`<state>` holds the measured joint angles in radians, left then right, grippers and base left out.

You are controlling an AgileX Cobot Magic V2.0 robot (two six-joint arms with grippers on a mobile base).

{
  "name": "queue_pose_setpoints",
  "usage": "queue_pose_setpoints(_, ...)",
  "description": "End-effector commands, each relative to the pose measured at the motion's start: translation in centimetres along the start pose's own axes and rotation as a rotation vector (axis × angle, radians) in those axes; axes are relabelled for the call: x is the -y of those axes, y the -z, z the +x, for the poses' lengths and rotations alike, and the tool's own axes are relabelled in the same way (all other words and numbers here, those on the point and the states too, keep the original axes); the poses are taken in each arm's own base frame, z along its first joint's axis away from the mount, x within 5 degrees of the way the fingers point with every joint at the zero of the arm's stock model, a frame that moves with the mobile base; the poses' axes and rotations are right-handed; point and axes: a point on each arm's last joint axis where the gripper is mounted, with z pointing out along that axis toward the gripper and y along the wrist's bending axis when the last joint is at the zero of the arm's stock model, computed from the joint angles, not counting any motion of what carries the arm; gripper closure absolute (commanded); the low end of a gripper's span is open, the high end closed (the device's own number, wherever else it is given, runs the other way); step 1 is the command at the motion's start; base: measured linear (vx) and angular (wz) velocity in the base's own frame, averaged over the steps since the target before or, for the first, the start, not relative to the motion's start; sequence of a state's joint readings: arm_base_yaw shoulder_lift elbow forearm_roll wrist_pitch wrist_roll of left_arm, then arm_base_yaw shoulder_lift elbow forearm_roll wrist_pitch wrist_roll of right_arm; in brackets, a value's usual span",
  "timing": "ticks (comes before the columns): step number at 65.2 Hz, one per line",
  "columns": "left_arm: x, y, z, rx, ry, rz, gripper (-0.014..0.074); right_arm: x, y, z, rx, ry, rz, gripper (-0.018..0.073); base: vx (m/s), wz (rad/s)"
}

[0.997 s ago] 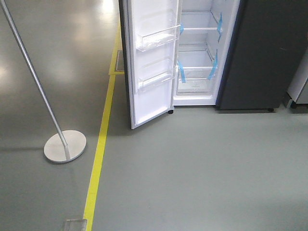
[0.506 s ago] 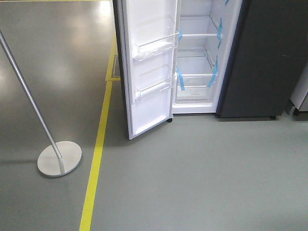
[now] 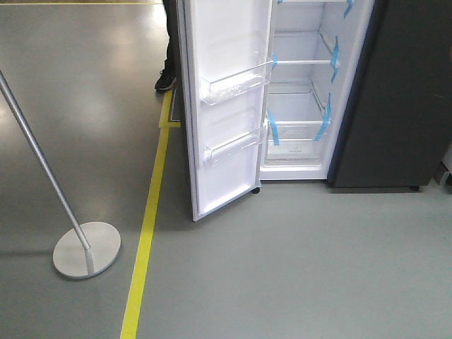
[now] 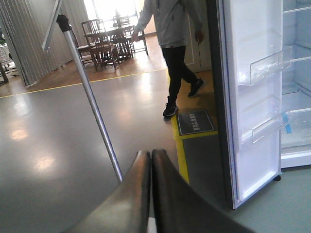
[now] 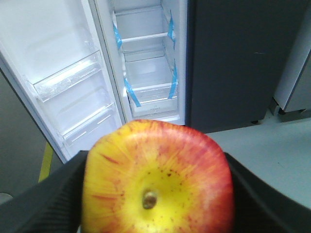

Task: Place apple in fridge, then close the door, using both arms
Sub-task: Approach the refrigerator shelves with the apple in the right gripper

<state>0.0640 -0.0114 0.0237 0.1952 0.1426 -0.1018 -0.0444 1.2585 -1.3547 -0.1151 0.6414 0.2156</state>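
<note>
**A:** so where's it at right now?

**B:** standing here watching. The fridge [image 3: 304,92] fills the upper right of the front view, white inside, shelves bare. The door [image 3: 226,120] is swung wide, its free edge pointing down-left toward the yellow floor line [image 3: 145,240]. The apple [image 5: 155,174] isn't on a shelf yet. It's clamped in the right claw [image 5: 155,208] and fills the bottom of that wrist view. The left claw [image 4: 149,158] is pinched closed on nothing, low centre of its view.

**A:** what could go sideways?

**B:** biggest worry imo is the door. Come in off-line and the right claw clips its edge or the clear bins [image 3: 233,88] and knocks it round. There's also a person [image 4: 175,43] mid-stride behind the door, upper centre of the left wrist view, about where the left claw would go to push it closed. Then the pole stand [image 3: 85,247] at lower left. Smallest thing: the apple is glossy and could roll off a shelf lip on release.

**A:** room to move?

**B:** plenty of bare floor [image 3: 304,268] in front of the opening, lower right. The gap between the door and the fridge's right wall is the tight bit.
</note>
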Motion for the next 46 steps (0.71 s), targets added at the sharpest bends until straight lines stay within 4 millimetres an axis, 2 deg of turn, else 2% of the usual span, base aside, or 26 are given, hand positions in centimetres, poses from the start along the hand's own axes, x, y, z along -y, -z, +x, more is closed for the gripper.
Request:
queue_pose_setpoints(1, 0.03, 0.26, -1.35, 0.109, 0.009, 0.009, 0.0603, -0.02, 1.69, -1.83, 0.136, 0.013, -0.013, 0.0338, 0.18, 0.03)
queue_pose_setpoints(46, 0.03, 0.26, -1.35, 0.109, 0.009, 0.009, 0.0603, -0.02, 1.69, -1.83, 0.136, 0.013, -0.013, 0.0338, 0.15, 0.03)
